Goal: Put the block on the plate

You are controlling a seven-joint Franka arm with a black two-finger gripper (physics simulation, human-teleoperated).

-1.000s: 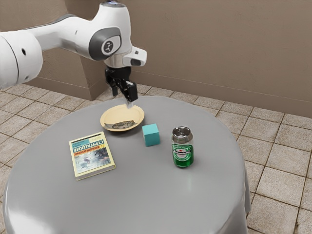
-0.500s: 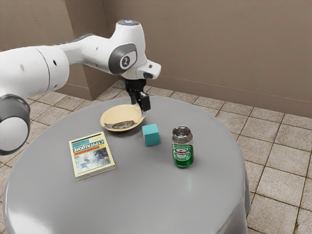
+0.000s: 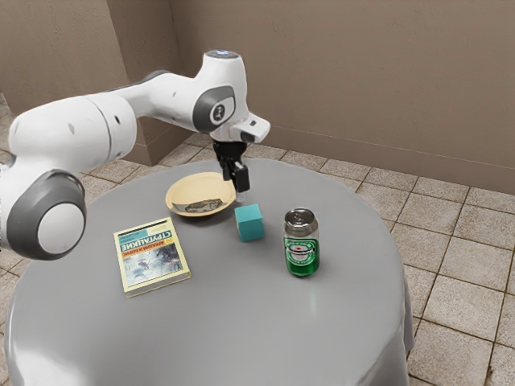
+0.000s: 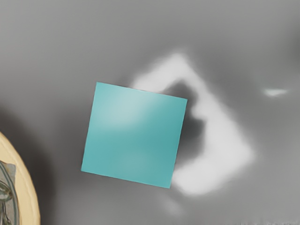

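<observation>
Down my exterior camera, with twelve o'clock at the table's far side, I am having the white Franka arm (image 3: 165, 95) reach in from nine o'clock. My black two-finger gripper (image 3: 240, 189) is hovering low over the table, pointing down, its jaws standing parted and grasping nothing. The turquoise cube (image 3: 250, 223) is resting on the grey tablecloth (image 3: 233, 322), just below the fingertips and slightly toward five o'clock from them. It is sitting near the cream plate (image 3: 179, 190), which is lying toward eleven o'clock from it; the two are standing apart. The plate is showing a dark patterned patch inside its rim.

From the cube, the Heineken can (image 3: 302, 248) is standing upright toward four o'clock, and the Strugatsky book (image 3: 153, 259) is lying flat toward eight o'clock, its cover facing up. Through my wrist camera I am looking down on the cube's smooth top face, with part of the plate's rim curving nearby. A bright glare (image 4: 222, 150) is spreading across the tablecloth, mostly on the cube's side away from the plate.
</observation>
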